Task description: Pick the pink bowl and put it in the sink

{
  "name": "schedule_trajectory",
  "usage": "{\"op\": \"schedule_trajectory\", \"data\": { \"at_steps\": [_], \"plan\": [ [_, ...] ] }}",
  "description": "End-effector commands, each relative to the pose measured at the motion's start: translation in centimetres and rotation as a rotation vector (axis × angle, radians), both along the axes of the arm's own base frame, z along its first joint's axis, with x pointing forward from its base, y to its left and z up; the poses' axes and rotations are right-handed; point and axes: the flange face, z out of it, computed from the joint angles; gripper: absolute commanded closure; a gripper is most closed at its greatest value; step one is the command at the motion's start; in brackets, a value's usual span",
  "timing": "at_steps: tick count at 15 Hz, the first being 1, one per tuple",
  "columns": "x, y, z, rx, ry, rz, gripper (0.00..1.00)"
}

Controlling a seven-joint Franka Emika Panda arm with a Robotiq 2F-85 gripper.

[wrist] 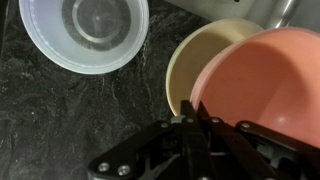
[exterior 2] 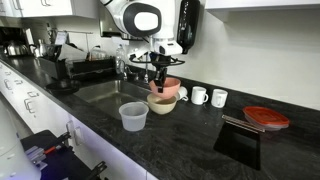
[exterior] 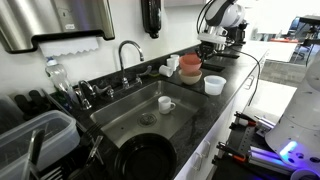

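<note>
The pink bowl (wrist: pixel 265 90) is salmon-pink and shallow. It sits tilted over a cream bowl (wrist: pixel 195 60) on the black counter. My gripper (wrist: pixel 195 118) is shut on its near rim, one finger inside and one outside. In an exterior view the gripper (exterior 2: pixel 160 74) comes down onto the pink bowl (exterior 2: pixel 170 86), above the cream bowl (exterior 2: pixel 162 104). The pink bowl (exterior: pixel 190 63) is to the right of the sink (exterior: pixel 135 112), a steel basin that shows in both exterior views (exterior 2: pixel 100 92).
A clear plastic container (wrist: pixel 85 30) stands next to the bowls (exterior 2: pixel 133 116). A white mug (exterior: pixel 166 104) lies in the sink and a black pan (exterior: pixel 145 158) is at its near end. The faucet (exterior: pixel 128 55) stands behind. Three white mugs (exterior 2: pixel 199 95) and a red dish (exterior 2: pixel 265 117) are on the counter.
</note>
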Motion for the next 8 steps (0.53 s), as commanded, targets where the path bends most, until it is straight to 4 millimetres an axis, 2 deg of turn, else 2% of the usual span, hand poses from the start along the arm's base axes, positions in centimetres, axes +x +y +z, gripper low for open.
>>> {"op": "schedule_trajectory", "data": {
  "at_steps": [1, 5, 8],
  "plan": [
    [-0.3, 3.0, 2.4, -0.096, -0.061, 0.136, 0.99],
    [-0.3, 8.5, 4.5, -0.133, -0.104, 0.323, 0.99],
    [-0.6, 12.1, 4.6, -0.146, -0.109, 0.464, 0.99]
  ]
}}
